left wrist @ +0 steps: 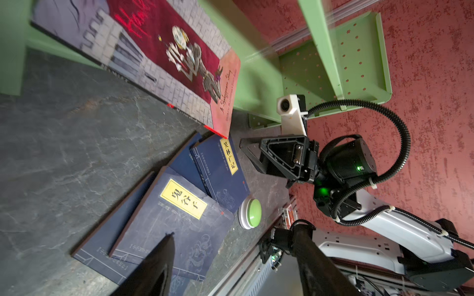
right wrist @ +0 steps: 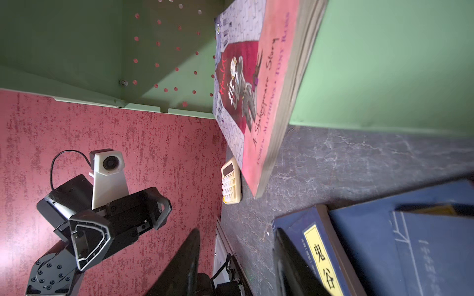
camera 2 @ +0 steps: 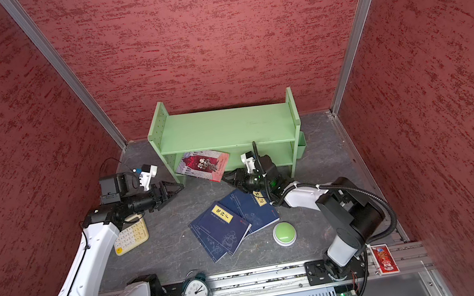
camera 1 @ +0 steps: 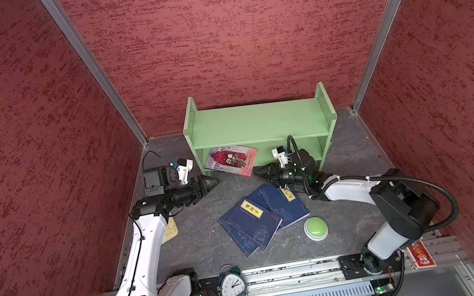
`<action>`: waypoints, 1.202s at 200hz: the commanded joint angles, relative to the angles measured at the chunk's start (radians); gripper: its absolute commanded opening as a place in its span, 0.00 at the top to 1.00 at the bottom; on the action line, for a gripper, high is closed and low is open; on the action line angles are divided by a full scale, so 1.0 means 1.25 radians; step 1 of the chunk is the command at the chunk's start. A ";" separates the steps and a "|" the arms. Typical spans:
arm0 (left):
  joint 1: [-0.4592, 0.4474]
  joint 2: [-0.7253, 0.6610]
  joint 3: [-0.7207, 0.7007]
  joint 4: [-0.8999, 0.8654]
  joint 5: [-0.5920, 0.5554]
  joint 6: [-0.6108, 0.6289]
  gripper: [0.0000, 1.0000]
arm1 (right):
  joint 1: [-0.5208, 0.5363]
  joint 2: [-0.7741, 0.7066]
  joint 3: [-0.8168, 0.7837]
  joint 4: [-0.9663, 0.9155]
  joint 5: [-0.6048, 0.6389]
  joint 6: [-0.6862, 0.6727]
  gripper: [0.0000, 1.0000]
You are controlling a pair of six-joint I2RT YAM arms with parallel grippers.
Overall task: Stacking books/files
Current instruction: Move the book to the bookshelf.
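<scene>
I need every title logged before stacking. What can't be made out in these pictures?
- Bottom navy books: their title labels lie under the books on top, in every view.
- Illustrated book: far end under the green shelf's upper board in both top views.
- Calculator: mostly behind the left arm in a top view.
- Red packet: print too small.

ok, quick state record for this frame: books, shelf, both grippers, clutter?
navy books: flat on the table, overlapping, fanned, not squared
illustrated book: lying on the green shelf's lower board, one corner out over the table
left gripper: open, empty, clear of the books
right gripper: jaws apart, empty, beside the illustrated book's jutting corner
clutter: green button, calculator, alarm clock
</scene>
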 commanded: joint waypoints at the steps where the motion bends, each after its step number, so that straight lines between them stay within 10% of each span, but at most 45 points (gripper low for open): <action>1: 0.017 -0.016 0.028 -0.031 -0.042 0.050 0.26 | 0.026 -0.039 -0.032 0.041 0.075 0.035 0.51; 63: 0.018 -0.013 0.017 -0.025 -0.224 -0.044 0.23 | 0.117 -0.032 -0.075 0.111 0.220 0.106 0.49; 240: 0.028 0.039 0.052 0.097 -0.190 -0.167 0.21 | 0.271 0.185 0.080 0.249 0.571 0.254 0.63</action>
